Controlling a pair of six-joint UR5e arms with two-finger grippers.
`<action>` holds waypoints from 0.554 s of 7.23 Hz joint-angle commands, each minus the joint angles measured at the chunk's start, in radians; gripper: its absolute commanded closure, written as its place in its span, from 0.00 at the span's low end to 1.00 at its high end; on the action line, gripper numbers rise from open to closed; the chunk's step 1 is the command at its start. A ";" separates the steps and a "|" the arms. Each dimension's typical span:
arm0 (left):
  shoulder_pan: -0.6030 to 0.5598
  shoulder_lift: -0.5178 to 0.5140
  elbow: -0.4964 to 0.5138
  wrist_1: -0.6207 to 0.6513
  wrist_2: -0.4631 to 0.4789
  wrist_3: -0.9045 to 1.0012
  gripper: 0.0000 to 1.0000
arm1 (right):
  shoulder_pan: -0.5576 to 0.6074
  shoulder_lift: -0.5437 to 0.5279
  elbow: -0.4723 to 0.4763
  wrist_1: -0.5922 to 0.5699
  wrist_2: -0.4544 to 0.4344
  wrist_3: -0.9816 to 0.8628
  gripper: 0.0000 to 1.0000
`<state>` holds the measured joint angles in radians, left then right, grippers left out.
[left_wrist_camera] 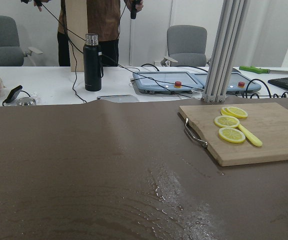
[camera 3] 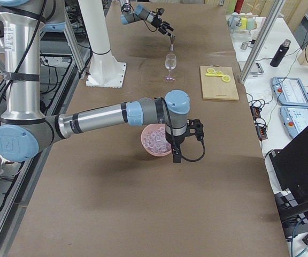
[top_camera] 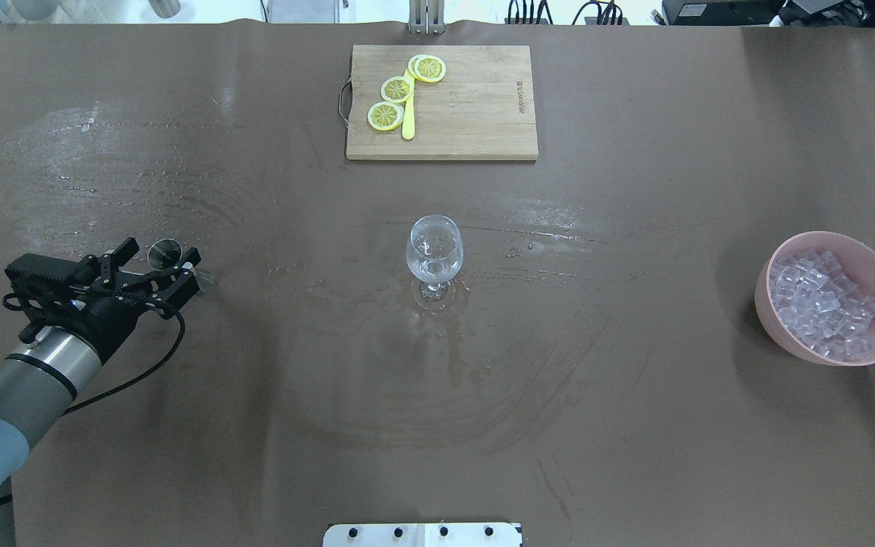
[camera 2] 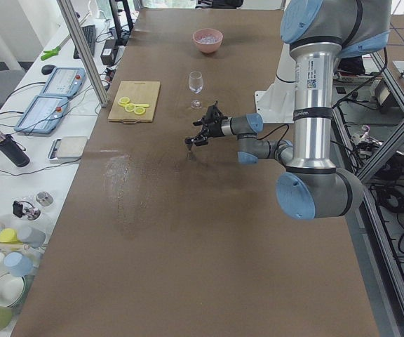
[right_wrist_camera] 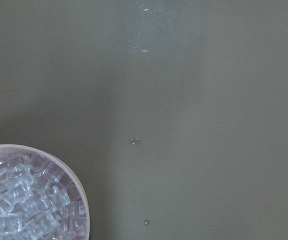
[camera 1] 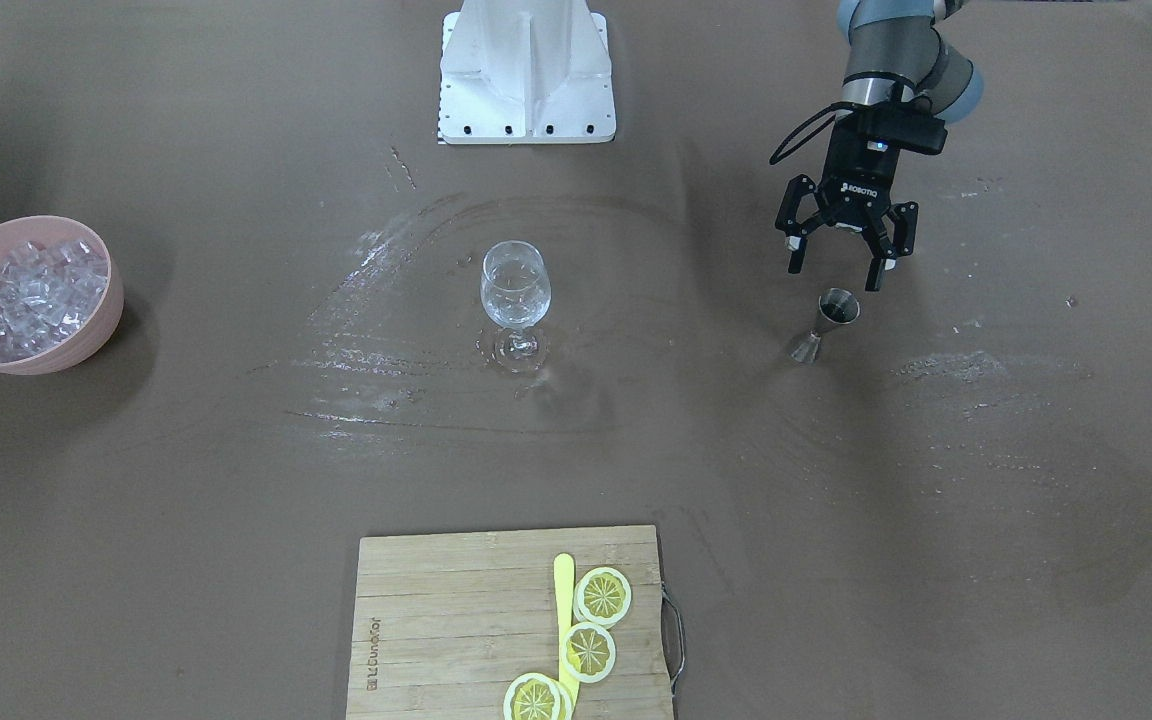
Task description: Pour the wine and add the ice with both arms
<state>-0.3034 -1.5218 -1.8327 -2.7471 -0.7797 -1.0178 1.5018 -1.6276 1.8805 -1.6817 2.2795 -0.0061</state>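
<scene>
My left gripper (camera 1: 836, 272) is open, its fingers spread just above a small steel jigger (camera 1: 829, 322) that stands upright on the table. The overhead view shows the jigger (top_camera: 166, 253) between the spread fingers of the gripper (top_camera: 166, 264), not held. A clear wine glass (camera 1: 515, 290) stands at the table's middle. The ice (camera 1: 31, 290) fills a pink bowl (camera 1: 86, 340) at the robot's right end. My right arm (camera 3: 143, 112) reaches over that bowl in the exterior right view only. Its gripper is open. The right wrist view shows the ice (right_wrist_camera: 29, 205) at its lower left.
A wooden cutting board (camera 1: 436, 620) with four lemon slices (camera 1: 602, 596) and a yellow knife (camera 1: 564, 590) lies at the far edge from the robot. The white base block (camera 1: 526, 70) stands behind the glass. Wet streaks mark the brown table around the glass.
</scene>
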 commanded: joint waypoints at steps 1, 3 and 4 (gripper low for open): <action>0.004 0.009 0.012 -0.061 0.037 0.007 0.02 | 0.000 0.002 0.002 0.000 0.000 0.000 0.00; 0.004 0.008 0.082 -0.088 0.037 0.007 0.02 | 0.000 0.000 0.003 0.000 0.000 -0.002 0.00; 0.004 0.000 0.101 -0.088 0.039 0.002 0.02 | 0.000 0.000 0.003 0.000 0.000 -0.002 0.00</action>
<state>-0.2992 -1.5160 -1.7613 -2.8295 -0.7426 -1.0123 1.5018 -1.6274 1.8831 -1.6813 2.2795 -0.0071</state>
